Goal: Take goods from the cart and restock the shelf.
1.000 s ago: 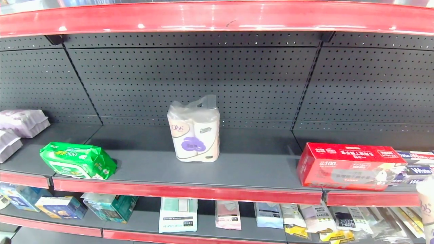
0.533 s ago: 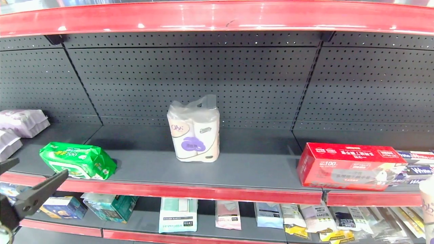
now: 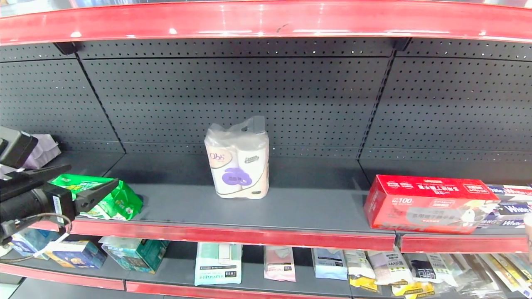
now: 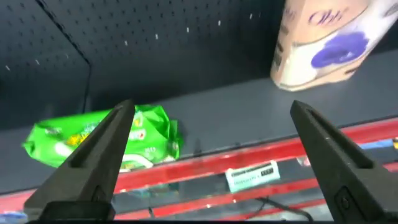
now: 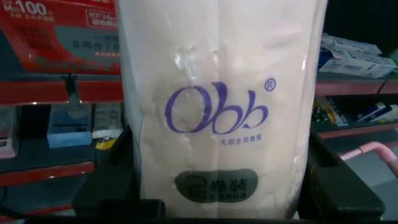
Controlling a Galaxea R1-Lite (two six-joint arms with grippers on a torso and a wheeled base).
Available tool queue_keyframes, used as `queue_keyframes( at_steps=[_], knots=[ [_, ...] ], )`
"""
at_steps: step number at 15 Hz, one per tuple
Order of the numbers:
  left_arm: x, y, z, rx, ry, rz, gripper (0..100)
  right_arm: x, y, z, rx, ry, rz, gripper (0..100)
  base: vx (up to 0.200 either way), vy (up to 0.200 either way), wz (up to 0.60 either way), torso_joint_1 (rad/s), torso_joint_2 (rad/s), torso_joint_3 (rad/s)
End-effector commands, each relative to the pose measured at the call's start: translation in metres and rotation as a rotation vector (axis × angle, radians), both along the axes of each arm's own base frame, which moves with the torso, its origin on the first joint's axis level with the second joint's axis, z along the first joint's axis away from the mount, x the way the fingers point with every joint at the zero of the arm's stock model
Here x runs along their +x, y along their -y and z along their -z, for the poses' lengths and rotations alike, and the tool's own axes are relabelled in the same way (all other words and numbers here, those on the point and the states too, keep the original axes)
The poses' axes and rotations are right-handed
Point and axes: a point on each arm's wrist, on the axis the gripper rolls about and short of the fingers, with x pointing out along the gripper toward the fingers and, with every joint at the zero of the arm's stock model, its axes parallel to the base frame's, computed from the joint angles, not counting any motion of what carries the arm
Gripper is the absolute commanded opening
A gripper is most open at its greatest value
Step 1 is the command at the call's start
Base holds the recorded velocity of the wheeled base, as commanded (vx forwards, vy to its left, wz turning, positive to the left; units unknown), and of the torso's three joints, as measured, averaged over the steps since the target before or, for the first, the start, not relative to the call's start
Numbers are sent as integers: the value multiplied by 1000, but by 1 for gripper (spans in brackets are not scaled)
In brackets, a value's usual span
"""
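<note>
Head view: the shelf [image 3: 291, 199] has bare board beside its standing roll pack [image 3: 237, 160]. The right gripper [image 5: 217, 186], clamped on 1 held pack [image 5: 217, 93], should set it upright there. The left gripper [image 3: 92, 174], jaws spread, hovers near the green wipes [image 3: 120, 201].

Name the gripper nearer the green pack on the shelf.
Left. The left gripper is open just before the green pack; the right gripper, shut on a roll pack, is far across near the red box.
</note>
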Motion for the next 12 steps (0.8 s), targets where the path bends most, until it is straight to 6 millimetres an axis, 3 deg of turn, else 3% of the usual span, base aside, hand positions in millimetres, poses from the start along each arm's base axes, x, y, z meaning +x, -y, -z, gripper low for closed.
queue_keyframes(
  at_steps=[1, 7, 9, 12],
  knots=[
    [4, -1, 7, -6, -33, 3, 100, 16, 6, -6, -4, -21, 92, 0, 0, 0, 0, 0, 0, 0],
    [23, -2, 15, -32, -80, 94, 100, 19, 10, -9, -37, -29, 177, 0, 0, 0, 0, 0, 0, 0],
    [48, -6, 26, -15, -115, 206, 100, 19, 10, -11, -42, -28, 176, 0, 0, 0, 0, 0, 0, 0],
    [102, -14, 35, -8, -100, 369, 100, 18, 10, -12, -53, -30, 178, 0, 0, 0, 0, 0, 0, 0]
  ],
)
